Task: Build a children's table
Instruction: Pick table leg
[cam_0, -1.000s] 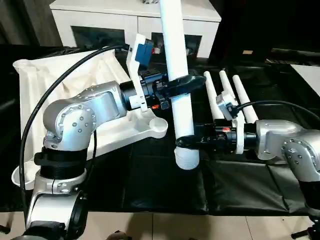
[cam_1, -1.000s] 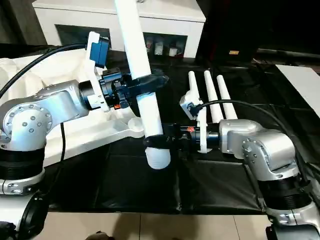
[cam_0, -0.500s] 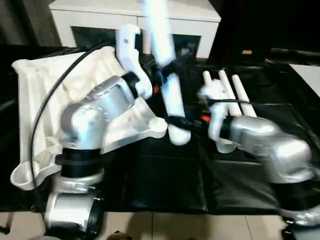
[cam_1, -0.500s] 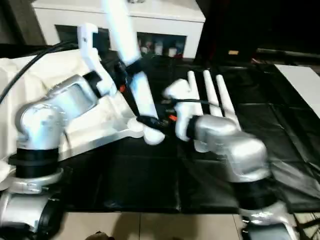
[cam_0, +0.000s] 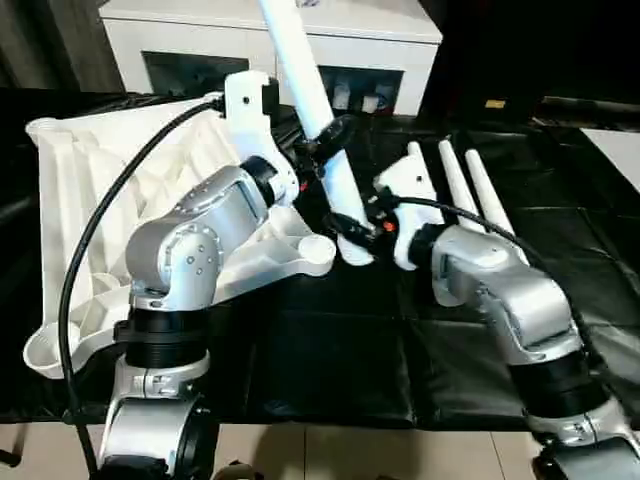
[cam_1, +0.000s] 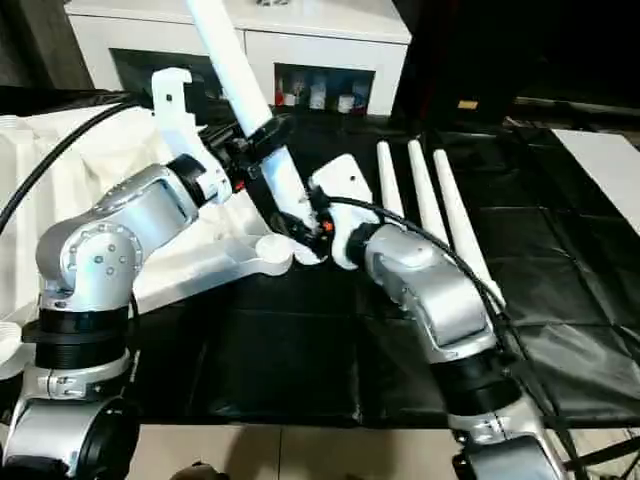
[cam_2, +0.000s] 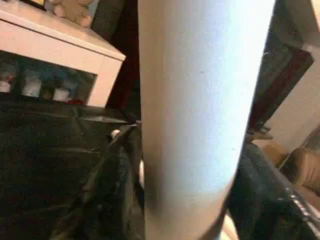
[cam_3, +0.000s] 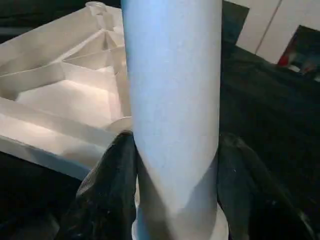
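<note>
While both grippers, left gripper (cam_0: 322, 143), right gripper (cam_0: 352, 228), clamp 1 leg (cam_0: 318, 120), tabletop (cam_0: 90, 200) corner adjacent.

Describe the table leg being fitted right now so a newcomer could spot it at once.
Start at the upturned white tabletop on the black-covered surface. At its near corner socket, one long white leg slants upward, gripped by the left gripper midway and the right gripper near its base. The three other legs lie flat, side by side.
</note>
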